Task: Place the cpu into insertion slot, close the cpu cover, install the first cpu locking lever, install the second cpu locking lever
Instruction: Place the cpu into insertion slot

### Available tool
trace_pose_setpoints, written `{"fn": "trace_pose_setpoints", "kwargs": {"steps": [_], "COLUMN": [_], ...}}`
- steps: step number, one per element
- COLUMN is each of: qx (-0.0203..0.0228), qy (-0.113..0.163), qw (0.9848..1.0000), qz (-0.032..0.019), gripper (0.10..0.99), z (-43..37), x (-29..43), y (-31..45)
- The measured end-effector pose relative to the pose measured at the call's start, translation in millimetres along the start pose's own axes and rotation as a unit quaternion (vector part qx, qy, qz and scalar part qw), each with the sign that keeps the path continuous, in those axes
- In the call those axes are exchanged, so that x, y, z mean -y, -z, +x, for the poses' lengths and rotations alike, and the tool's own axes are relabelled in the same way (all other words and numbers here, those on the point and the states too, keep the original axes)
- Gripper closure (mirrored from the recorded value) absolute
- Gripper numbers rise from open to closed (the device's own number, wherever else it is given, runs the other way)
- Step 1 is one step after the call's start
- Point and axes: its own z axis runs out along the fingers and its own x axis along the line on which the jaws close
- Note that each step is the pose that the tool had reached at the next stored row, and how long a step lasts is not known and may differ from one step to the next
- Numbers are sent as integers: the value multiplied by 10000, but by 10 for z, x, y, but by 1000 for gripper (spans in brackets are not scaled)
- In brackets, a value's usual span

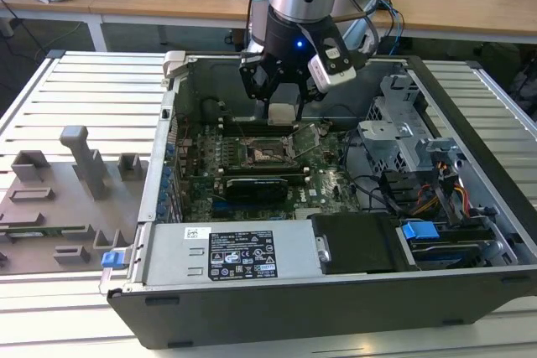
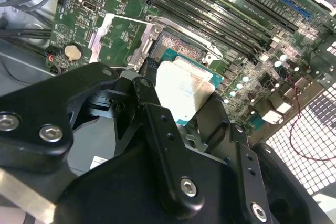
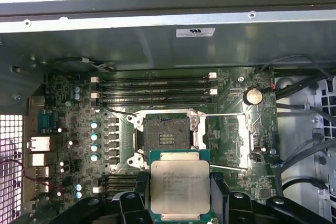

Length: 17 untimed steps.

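Observation:
The cpu [image 3: 180,184], a flat square chip with a silver-grey top and green edge, hangs between my gripper's [image 3: 180,200] black fingers [image 3: 220,195]; the gripper is shut on it. It hovers a little above and to one side of the insertion slot [image 3: 167,135], whose black rim and pin field lie bare. The cpu cover [image 3: 224,141], a thin silvery frame, is swung open and raised beside the slot. The second wrist view has the cpu [image 2: 184,93] just short of the slot [image 2: 181,48], with the cover [image 2: 118,38] beyond. In the exterior view my gripper [image 1: 284,115] hangs over the slot [image 1: 267,153].
Long black memory slots [image 3: 155,90] run beside the socket, with a coin battery [image 3: 253,96] near them. The case's metal wall [image 3: 157,40] rises behind. A silver power supply [image 1: 235,253] and a drive cage [image 1: 403,140] flank the board. Grey fixtures [image 1: 80,165] stand on the exterior view's left.

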Motion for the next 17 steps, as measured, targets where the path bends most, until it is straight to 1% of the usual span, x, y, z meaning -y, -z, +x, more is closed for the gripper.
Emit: {"fn": "trace_pose_setpoints", "kwargs": {"steps": [14, 17], "qx": [0, 0], "qy": [0, 0], "qw": [10000, 10000], "qz": [-1, -1], "gripper": [545, 545], "z": [-1, -2], "x": [5, 7], "y": [-51, -76]}}
